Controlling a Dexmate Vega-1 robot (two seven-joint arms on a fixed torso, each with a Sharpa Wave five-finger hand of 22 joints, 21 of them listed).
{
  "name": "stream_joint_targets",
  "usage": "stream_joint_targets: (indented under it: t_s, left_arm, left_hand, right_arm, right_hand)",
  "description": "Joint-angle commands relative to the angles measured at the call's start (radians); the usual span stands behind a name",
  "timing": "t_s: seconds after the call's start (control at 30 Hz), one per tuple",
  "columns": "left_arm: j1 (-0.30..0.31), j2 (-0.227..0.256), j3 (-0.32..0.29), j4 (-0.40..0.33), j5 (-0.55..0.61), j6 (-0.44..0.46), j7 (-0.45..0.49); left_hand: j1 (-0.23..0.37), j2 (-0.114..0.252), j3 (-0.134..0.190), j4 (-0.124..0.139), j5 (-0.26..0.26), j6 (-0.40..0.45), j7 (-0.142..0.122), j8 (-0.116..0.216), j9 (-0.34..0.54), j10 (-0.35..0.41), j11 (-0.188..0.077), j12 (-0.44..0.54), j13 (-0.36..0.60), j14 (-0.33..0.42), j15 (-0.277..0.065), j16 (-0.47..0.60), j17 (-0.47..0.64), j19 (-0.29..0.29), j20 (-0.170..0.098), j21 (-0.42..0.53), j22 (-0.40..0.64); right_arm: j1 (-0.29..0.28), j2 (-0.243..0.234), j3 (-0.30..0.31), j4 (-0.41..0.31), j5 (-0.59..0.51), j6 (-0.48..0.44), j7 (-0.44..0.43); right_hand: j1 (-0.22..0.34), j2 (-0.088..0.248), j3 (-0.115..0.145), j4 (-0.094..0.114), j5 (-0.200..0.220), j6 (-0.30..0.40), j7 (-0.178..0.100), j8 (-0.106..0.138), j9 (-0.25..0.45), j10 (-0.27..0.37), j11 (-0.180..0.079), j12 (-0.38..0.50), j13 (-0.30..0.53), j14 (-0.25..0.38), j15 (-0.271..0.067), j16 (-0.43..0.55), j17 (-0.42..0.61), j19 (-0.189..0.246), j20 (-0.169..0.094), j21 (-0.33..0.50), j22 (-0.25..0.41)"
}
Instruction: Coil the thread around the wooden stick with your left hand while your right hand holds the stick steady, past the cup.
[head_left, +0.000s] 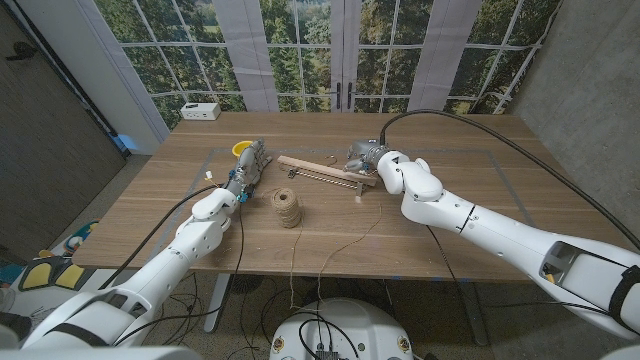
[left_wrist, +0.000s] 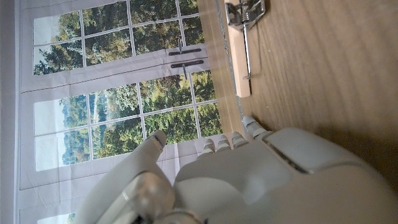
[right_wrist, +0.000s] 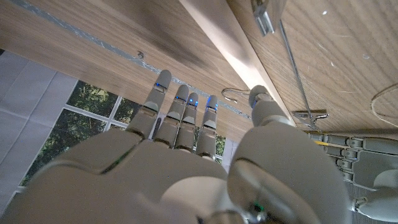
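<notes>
The stick (head_left: 318, 169) is seen lying flat on the table (head_left: 480, 240) between the two hands, past a spool (head_left: 288, 208) of thread. The right hand (head_left: 365, 157) is placed at the stick's right end, fingers (right_wrist: 180, 112) extended; a grip cannot be confirmed. The left hand (head_left: 247, 170) is held just left of the stick, fingers straight, nothing grasped, a yellow cup (head_left: 241, 149) just behind it.

My arms are glossy white shells with black joint bands — a black cable loops off my right arm (head_left: 500, 235). My right hand (right_wrist: 186, 168) is pale grey, fingertips (right_wrist: 163, 79) lit blue.
</notes>
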Motion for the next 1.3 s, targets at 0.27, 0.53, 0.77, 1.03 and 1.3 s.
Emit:
stream_joint_targets:
  t_s: [0.27, 0.53, 0.77, 1.03, 1.3]
  left_arm:
    - [-0.027, -0.012, 0.003, 0.043, -0.001, -0.006, -0.024]
    - [-0.039, -0.017, 0.005, 0.063, -0.001, -0.008, -0.037]
    - [-0.048, -0.020, 0.008, 0.073, 0.003, -0.008, -0.037]
    - [-0.059, -0.026, 0.011, 0.087, 0.005, -0.006, -0.043]
    - [-0.057, -0.026, 0.009, 0.081, 0.006, -0.007, -0.036]
  left_hand:
    - [0.004, 0.036, 0.005, 0.001, 0.001, -0.047, 0.006, 0.000, 0.005, -0.083, 0.005, 0.003, 0.006, -0.089, 0.004, 0.002, 0.005, -0.002, 0.007, -0.002, 0.004]
    - [0.003, 0.036, 0.005, 0.001, 0.001, -0.047, 0.006, 0.000, 0.005, -0.083, 0.005, 0.003, 0.006, -0.089, 0.004, 0.002, 0.005, -0.003, 0.008, -0.004, 0.005]
    - [0.003, 0.036, 0.005, 0.001, 0.001, -0.048, 0.005, 0.000, 0.005, -0.083, 0.005, 0.003, 0.006, -0.089, 0.005, 0.002, 0.005, -0.002, 0.008, -0.005, 0.005]
    - [0.002, 0.037, 0.005, 0.001, 0.001, -0.048, 0.006, 0.000, 0.005, -0.083, 0.006, 0.003, 0.006, -0.090, 0.005, 0.001, 0.005, -0.002, 0.009, -0.006, 0.005]
    - [0.002, 0.037, 0.006, 0.002, 0.002, -0.049, 0.005, 0.000, 0.005, -0.083, 0.005, 0.003, 0.006, -0.089, 0.006, 0.002, 0.005, -0.001, 0.008, -0.007, 0.005]
  right_arm:
    - [0.016, 0.026, -0.033, 0.048, -0.008, -0.010, 0.013]
    - [0.022, 0.037, -0.061, 0.062, -0.059, -0.057, 0.006]
    - [0.016, 0.044, -0.077, 0.075, -0.089, -0.084, -0.009]
    - [0.031, 0.050, -0.109, 0.091, -0.140, -0.116, 0.017]
    - [0.042, 0.059, -0.129, 0.118, -0.180, -0.122, 0.033]
  right_hand:
    - [0.054, -0.007, -0.018, 0.001, 0.018, 0.007, -0.005, -0.004, 0.005, 0.059, 0.001, 0.015, 0.006, 0.060, -0.061, 0.026, 0.002, 0.021, -0.001, -0.008, 0.005]
    - [0.052, -0.016, -0.056, 0.016, 0.025, 0.035, 0.004, 0.000, 0.005, 0.123, 0.014, 0.041, 0.014, 0.152, -0.082, 0.081, 0.034, 0.073, -0.023, 0.004, 0.007]
    - [0.106, -0.045, -0.082, -0.001, 0.046, 0.103, 0.001, 0.014, 0.006, 0.196, 0.005, 0.080, 0.028, 0.215, -0.108, 0.121, 0.061, 0.101, -0.035, 0.009, 0.009]
    - [0.168, -0.056, -0.093, -0.009, 0.061, 0.141, -0.010, 0.019, 0.007, 0.226, -0.010, 0.101, 0.037, 0.237, -0.121, 0.145, 0.084, 0.109, -0.053, 0.010, 0.010]
    - [0.327, -0.006, -0.063, -0.016, 0.090, 0.201, -0.022, 0.022, 0.008, 0.281, -0.043, 0.143, 0.056, 0.303, -0.154, 0.184, 0.121, 0.141, -0.075, 0.025, 0.013]
